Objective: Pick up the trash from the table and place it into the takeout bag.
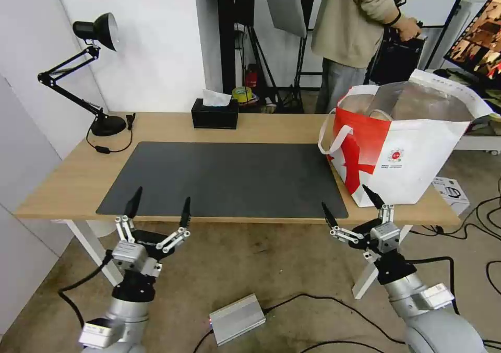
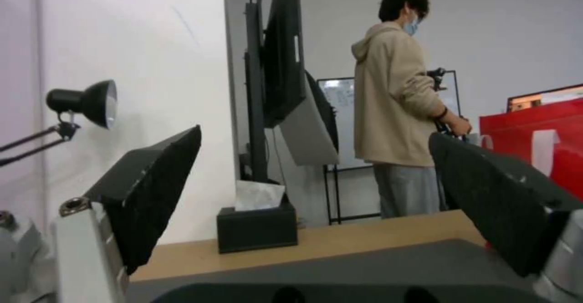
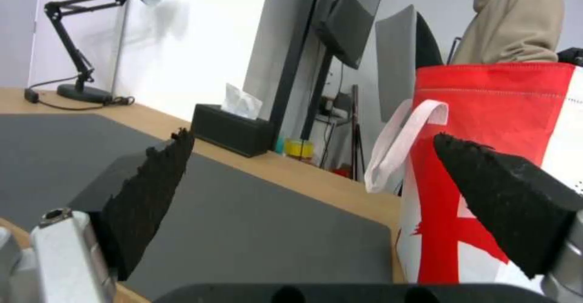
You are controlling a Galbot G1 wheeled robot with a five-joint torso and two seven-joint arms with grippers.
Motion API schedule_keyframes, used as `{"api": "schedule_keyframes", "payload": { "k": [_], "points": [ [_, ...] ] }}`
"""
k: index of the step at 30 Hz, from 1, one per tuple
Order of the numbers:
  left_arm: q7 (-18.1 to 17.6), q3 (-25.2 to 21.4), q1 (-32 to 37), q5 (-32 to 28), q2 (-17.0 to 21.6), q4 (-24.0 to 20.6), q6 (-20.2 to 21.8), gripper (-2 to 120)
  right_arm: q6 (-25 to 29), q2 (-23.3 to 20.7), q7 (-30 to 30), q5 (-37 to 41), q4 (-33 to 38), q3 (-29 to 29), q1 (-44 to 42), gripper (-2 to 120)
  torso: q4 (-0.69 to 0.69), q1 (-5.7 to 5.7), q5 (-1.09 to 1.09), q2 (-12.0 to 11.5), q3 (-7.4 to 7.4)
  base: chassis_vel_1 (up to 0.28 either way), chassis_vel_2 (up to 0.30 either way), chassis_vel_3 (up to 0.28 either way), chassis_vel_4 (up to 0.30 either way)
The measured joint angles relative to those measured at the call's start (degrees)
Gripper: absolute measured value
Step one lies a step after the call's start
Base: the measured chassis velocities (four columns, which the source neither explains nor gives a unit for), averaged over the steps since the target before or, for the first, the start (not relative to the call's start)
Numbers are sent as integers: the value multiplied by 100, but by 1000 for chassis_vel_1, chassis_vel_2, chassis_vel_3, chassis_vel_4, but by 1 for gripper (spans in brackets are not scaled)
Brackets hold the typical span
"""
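The takeout bag (image 1: 412,154) stands upright at the right of the head view, on the right end of the table (image 1: 62,180), its base just beside the right edge of the dark grey mat (image 1: 224,178). Its mouth is open, showing the silvery foil lining, and inside it the rims of pale round containers can be made out, though which pieces of trash they are cannot be told. A white handle loops down over the bag's red side panel, and a small round red logo sits on the white front face. In the right wrist view the bag (image 3: 504,157) fills the right half of the frame, with the handle hanging against the red cloth.

The mat lies bare across the middle of the table. At the table's far edge, in the upper middle of the head view, sits a black tissue box (image 1: 214,114), and at the upper left a black desk lamp (image 1: 96,71) stands on its round base.

The left gripper (image 1: 159,206) hovers at the lower left, in front of the table's near edge, its fingers spread wide apart and holding nothing. The right gripper (image 1: 352,204) hangs at the lower right, just before the bag's lower corner, its fingers likewise spread and empty.
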Motion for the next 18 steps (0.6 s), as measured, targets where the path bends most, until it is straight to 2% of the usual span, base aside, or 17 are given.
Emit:
{"api": "schedule_keyframes", "payload": {
  "k": [18],
  "points": [
    [-113, 60, 299, 203, -99, 21, -210, 100, 0, 0, 0, 0, 0, 0, 0, 100, 0, 0, 0, 0, 0, 0, 0, 0, 0]
  ]
}}
